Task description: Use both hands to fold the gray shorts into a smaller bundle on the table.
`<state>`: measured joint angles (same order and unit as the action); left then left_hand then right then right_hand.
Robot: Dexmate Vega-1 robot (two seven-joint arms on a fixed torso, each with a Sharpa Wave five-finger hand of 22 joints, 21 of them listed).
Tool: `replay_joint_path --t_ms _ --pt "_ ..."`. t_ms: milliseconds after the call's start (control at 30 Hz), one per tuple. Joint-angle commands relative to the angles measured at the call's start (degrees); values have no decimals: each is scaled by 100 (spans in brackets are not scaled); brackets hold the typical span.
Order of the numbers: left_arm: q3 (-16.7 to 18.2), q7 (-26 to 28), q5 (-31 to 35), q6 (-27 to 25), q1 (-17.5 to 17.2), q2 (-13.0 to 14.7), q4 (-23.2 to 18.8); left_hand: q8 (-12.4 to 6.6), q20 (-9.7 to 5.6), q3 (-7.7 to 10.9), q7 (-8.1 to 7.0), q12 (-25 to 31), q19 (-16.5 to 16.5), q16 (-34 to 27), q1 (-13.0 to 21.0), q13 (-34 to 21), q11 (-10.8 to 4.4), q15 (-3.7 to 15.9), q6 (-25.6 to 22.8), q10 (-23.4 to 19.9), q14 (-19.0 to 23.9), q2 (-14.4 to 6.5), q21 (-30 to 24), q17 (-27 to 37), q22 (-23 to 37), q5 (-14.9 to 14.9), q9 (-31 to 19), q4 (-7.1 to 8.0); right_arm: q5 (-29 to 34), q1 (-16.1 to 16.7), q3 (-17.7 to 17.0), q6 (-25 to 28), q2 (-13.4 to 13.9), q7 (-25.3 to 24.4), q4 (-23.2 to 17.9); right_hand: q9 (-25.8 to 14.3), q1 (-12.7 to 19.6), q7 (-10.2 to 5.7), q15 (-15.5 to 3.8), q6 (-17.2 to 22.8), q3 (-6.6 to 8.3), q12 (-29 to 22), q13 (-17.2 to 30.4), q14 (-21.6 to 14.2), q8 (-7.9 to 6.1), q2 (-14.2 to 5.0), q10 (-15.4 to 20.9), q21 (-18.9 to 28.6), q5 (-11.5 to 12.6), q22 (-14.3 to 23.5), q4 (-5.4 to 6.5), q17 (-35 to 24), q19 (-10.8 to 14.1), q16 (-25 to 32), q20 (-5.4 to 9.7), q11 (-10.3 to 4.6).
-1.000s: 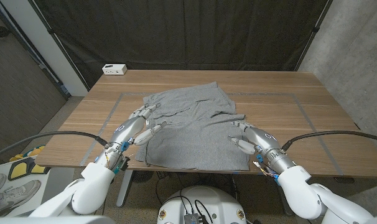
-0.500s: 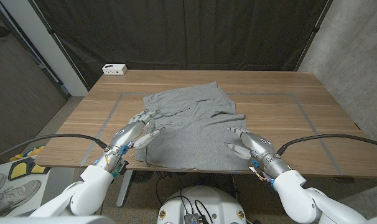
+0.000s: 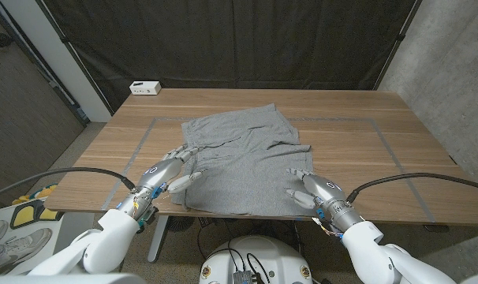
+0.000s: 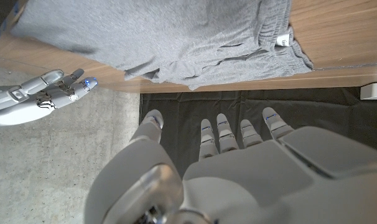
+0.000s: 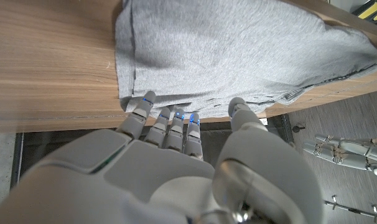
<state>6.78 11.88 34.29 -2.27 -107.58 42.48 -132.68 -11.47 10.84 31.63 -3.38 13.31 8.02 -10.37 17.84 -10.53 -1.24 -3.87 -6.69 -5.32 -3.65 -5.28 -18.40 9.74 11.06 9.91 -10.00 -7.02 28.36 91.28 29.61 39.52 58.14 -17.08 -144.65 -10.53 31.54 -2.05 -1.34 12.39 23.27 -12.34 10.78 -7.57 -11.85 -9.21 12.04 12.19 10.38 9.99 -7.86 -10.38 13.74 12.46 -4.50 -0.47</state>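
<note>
We saw one pair of gray shorts (image 3: 243, 162) spread on one wooden table (image 3: 365, 134), one white box (image 3: 145, 87) at its 10 o'clock corner, left hand (image 3: 169, 167) and right hand (image 3: 310, 187) at the shorts' 8 and 5 o'clock edges, fingers (image 5: 143, 109) spread, holding nothing.

the head camera is looking down from above the near edge of the bench (image 3: 357, 118), facing the dark curtain (image 3: 247, 39) behind it and taking in the whole top. the left wrist camera is riding behind the left hand (image 4: 238, 168), turned upside down, well back from the gray shorts (image 4: 176, 31). the right wrist camera is sitting close behind the right hand (image 5: 176, 168), its fingers (image 5: 142, 109) nearly at the shorts' hem. all three are sharing the shorts.
</note>
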Motion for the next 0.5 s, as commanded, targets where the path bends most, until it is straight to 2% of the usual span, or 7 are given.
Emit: replay_joint_path --t_ms 33,200,300,500 --pt "65 -189 311 -133 -81 80 -51 -54 11 17 25 -41 -21 1 86 -16 -26 5 -60 -15 -28 43 26 13 10 12 -19 -70 410 -132 536 444 -55 -101 50 -11 132 6 -1 121 35 14 21 -109 -18 53 114 15 10 12 -90 1 85 -6 4 -20" --pt "-6 -204 739 -325 -108 143 -114 -73 18 59 58 -38 -111 -11 283 -18 18 -9 -143 -77 -12 62 22 12 1 33 -24 -210 1094 -340 1020 882 -133 26 89 -10 357 3 -135 245 65 -8 24 -331 -31 151 286 44 20 12 -201 6 243 25 7 11" --pt "-34 -214 958 -437 -128 168 -153 -98 -44 87 10 -26 -187 -26 491 -19 -56 41 -245 -167 35 115 30 12 -14 44 -27 -313 1453 -431 1238 1092 -203 114 132 -11 546 16 -209 351 76 -19 29 -499 -47 249 405 62 47 15 -253 1 356 50 11 -16" --pt "-71 -356 1386 -722 -195 230 -276 -175 -57 132 -1 59 -331 -70 1022 -35 -85 95 -558 -535 218 269 68 15 -32 76 -36 -377 1869 -538 1473 1312 -308 326 208 -12 873 -57 -316 541 95 -12 37 -630 -88 427 511 74 111 17 -306 -4 486 44 50 -92"
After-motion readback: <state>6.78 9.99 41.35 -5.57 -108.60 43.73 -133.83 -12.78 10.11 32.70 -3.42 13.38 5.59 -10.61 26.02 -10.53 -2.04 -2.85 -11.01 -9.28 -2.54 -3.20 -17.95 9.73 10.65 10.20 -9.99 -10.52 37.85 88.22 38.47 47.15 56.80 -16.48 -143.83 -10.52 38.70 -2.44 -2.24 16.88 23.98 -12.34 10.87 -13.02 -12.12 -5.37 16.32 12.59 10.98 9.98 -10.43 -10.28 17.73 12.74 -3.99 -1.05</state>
